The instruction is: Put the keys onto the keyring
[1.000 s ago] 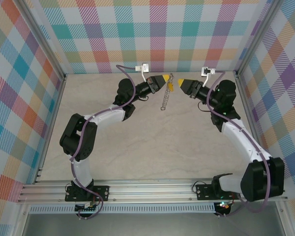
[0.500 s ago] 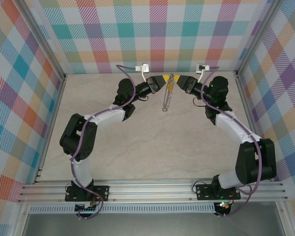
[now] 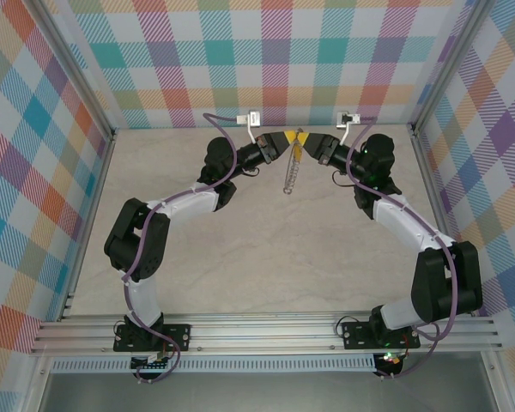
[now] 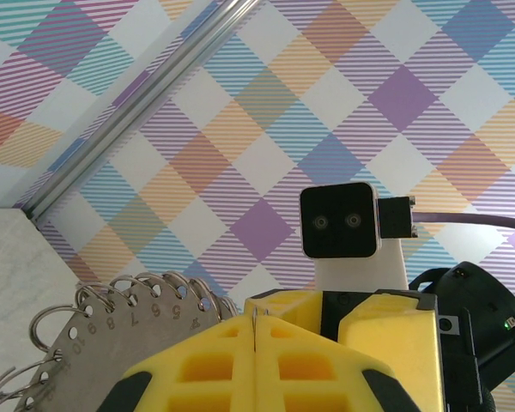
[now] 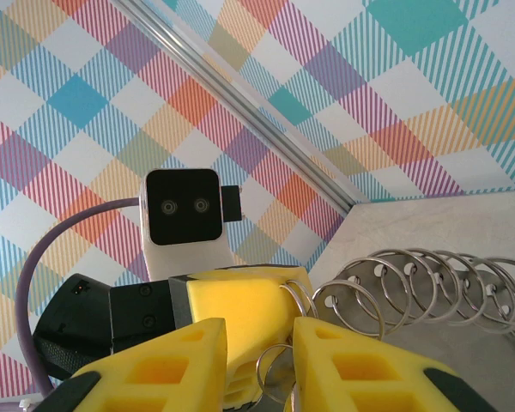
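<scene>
Left end effector [image 4: 255,324] clamps the keyring [image 4: 94,330], raised above the table [image 3: 240,249]. Right end effector [image 5: 259,342], jaws slightly apart, straddles one wire loop [image 5: 275,373]. Close squarely on that loop only, avoiding its neighbours.

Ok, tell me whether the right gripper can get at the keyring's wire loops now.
Probably yes: one wire loop sits between the parted fingers of the right gripper, and the left gripper holds the keyring.

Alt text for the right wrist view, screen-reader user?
Yellow fingers of the right gripper stand apart with a small silvery wire loop between them; loops of the grey metal keyring fan out to the right. Opposite sit the left gripper and its black wrist camera, against a plaid wall.
</scene>
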Controlling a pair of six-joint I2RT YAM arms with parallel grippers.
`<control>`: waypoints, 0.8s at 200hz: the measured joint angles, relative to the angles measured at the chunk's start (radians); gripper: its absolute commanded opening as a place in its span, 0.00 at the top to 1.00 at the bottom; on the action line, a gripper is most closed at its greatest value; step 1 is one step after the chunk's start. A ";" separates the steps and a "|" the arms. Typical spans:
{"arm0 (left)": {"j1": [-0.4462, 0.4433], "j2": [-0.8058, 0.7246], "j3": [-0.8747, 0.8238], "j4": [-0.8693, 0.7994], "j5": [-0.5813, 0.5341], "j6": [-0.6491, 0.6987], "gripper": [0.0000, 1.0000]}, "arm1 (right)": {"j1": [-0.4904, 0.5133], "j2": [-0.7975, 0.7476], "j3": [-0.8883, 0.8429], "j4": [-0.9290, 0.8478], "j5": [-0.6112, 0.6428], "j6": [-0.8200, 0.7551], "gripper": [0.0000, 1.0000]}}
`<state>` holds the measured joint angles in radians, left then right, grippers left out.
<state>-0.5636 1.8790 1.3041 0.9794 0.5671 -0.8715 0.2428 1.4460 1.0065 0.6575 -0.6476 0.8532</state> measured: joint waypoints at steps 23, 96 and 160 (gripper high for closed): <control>-0.003 0.001 0.000 0.000 0.000 0.000 1.00 | 0.001 0.004 0.000 0.007 0.000 0.001 0.75; -0.003 0.013 0.000 -0.001 -0.004 0.000 1.00 | 0.001 0.031 0.000 0.027 -0.008 0.004 0.77; -0.005 0.013 0.000 0.000 0.000 0.000 1.00 | 0.001 -0.013 -0.004 0.001 0.014 -0.013 0.70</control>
<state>-0.5682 1.8915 1.3041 0.9794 0.5671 -0.8711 0.2436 1.4330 1.0023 0.6582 -0.6331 0.8402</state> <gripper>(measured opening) 0.049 0.298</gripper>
